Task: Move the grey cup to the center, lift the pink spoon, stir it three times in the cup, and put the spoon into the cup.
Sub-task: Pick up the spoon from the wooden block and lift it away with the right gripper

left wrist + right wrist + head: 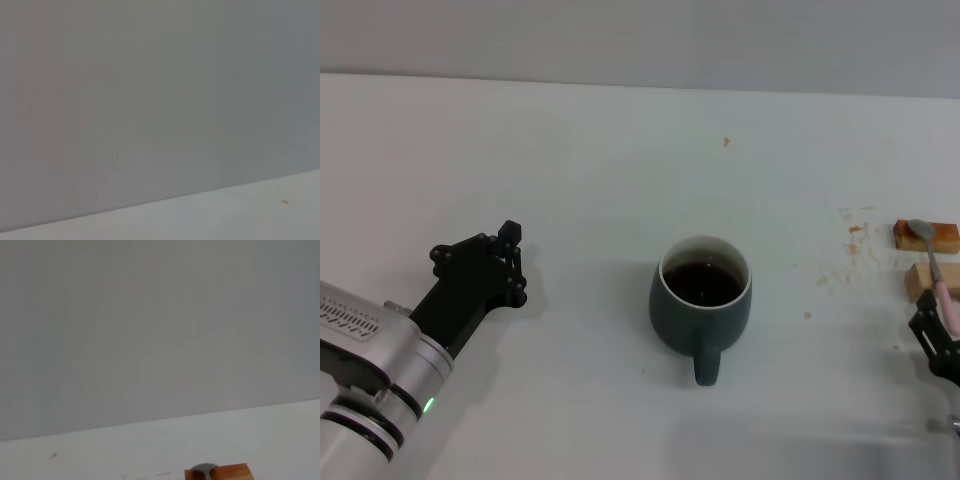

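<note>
Cup sits mid-table already: grey cup [701, 292], handle toward me, so spoon's next I reckon. Pink spoon [933, 262] lies across two wooden blocks [927, 256], propped for an easy grab. Right gripper [940, 345] is at its handle end; can't tell its jaws. Left gripper [490, 268] is parked well left, fingers together.

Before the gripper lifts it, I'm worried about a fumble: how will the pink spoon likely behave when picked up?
The pink spoon looks slim and probably light and stiff. It lies bridged across two wooden blocks, so it may pivot or slide off if nudged. The right gripper is at its handle end; the smooth, narrow handle could twist in a grip there.
</note>
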`<state>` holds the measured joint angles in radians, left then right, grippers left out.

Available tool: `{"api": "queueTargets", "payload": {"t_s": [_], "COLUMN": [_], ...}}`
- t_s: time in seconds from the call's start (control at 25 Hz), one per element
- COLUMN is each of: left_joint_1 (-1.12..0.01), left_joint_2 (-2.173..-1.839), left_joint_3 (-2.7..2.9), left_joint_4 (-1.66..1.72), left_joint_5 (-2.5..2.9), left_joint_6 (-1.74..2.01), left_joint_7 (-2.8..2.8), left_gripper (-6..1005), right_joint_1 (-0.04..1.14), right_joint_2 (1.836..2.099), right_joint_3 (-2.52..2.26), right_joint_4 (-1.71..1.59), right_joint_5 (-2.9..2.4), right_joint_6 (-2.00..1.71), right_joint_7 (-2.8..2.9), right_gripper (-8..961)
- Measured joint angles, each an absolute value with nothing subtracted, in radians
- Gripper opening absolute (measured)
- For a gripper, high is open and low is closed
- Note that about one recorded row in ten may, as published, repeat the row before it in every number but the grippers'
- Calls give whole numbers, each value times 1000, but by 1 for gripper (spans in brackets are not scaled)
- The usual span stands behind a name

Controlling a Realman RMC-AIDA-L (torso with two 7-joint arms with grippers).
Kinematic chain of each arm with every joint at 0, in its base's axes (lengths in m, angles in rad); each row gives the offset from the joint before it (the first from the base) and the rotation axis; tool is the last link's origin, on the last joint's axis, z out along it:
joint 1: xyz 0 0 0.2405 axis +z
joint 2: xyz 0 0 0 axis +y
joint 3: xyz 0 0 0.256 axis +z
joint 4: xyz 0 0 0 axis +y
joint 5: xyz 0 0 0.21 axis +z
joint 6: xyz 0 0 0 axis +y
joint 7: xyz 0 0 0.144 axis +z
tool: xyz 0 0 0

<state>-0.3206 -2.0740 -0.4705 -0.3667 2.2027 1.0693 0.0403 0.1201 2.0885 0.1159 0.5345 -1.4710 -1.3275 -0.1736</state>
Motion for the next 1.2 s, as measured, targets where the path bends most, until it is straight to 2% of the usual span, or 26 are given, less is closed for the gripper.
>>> {"api": "queueTargets", "payload": {"t_s": [1.2], "left_joint_1": [-319], "left_joint_2": [-2073], "left_joint_3": [-473], "left_joint_4": [-367], "left_joint_5": [2203], "left_joint_6": [1079], "left_joint_7": [41], "left_gripper": [-2], "right_joint_1": [130], "right_joint_2": [2086], "right_joint_3": [117], "right_joint_4": [544], "right_joint_5": [-1471], "right_joint_6": [-1303], "right_joint_7": [-173], "right_gripper": [818]}}
